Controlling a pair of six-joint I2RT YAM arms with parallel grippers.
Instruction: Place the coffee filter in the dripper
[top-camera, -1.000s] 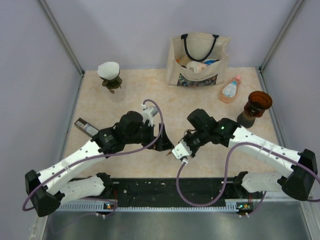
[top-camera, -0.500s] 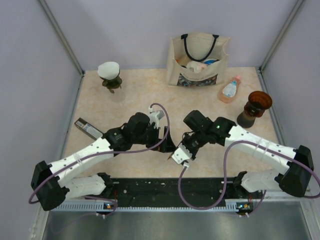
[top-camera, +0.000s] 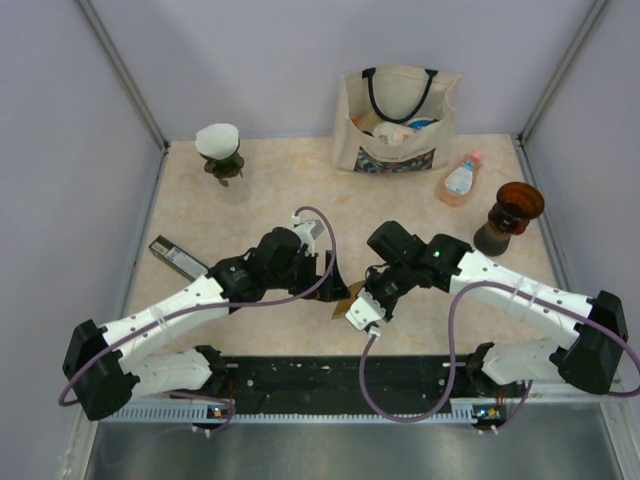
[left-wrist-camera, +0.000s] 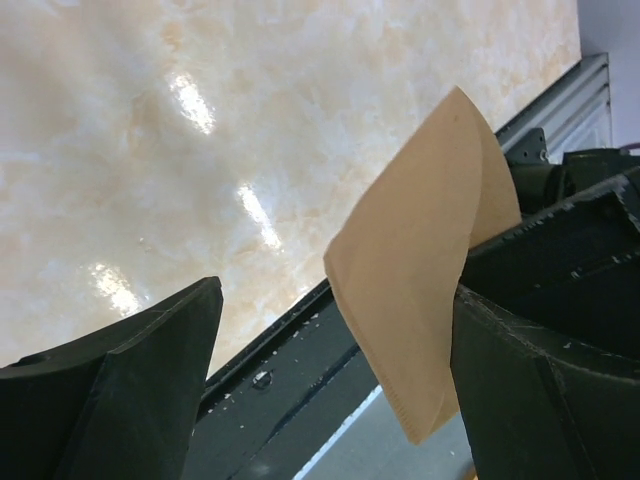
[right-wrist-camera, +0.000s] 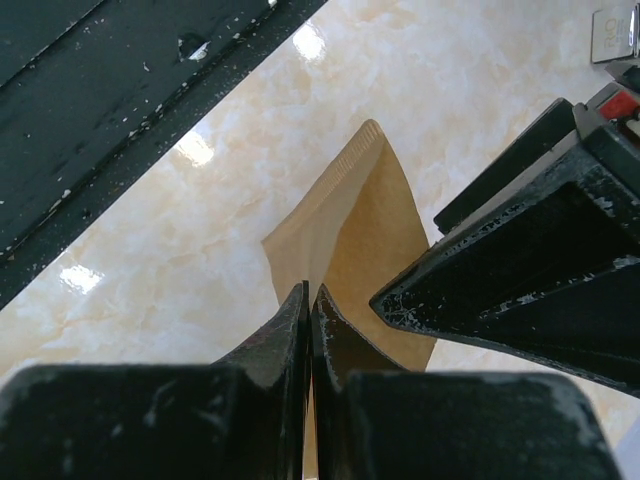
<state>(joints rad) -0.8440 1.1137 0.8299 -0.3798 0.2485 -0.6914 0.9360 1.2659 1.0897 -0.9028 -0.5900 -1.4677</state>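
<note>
A brown paper coffee filter (right-wrist-camera: 350, 210) is pinched by one wall in my right gripper (right-wrist-camera: 311, 292), which is shut on it above the table's near middle. In the top view the filter (top-camera: 346, 297) hangs between the two grippers. My left gripper (left-wrist-camera: 335, 300) is open, and the filter (left-wrist-camera: 420, 270) sits between its fingers, close against the right one. One left finger (right-wrist-camera: 520, 260) reaches into the right wrist view beside the filter. An amber dripper (top-camera: 519, 203) stands on a dark base at the far right. Another dripper holding a white filter (top-camera: 218, 143) stands at the back left.
A canvas tote bag (top-camera: 397, 120) with items stands at the back centre. A pink bottle (top-camera: 460, 180) lies next to it on the right. A flat dark device (top-camera: 173, 256) lies at the left. The black rail (top-camera: 330, 375) runs along the near edge.
My left gripper has moved down, so its open fingers now stand around the filter. The right gripper has barely moved, still holding the filter.
</note>
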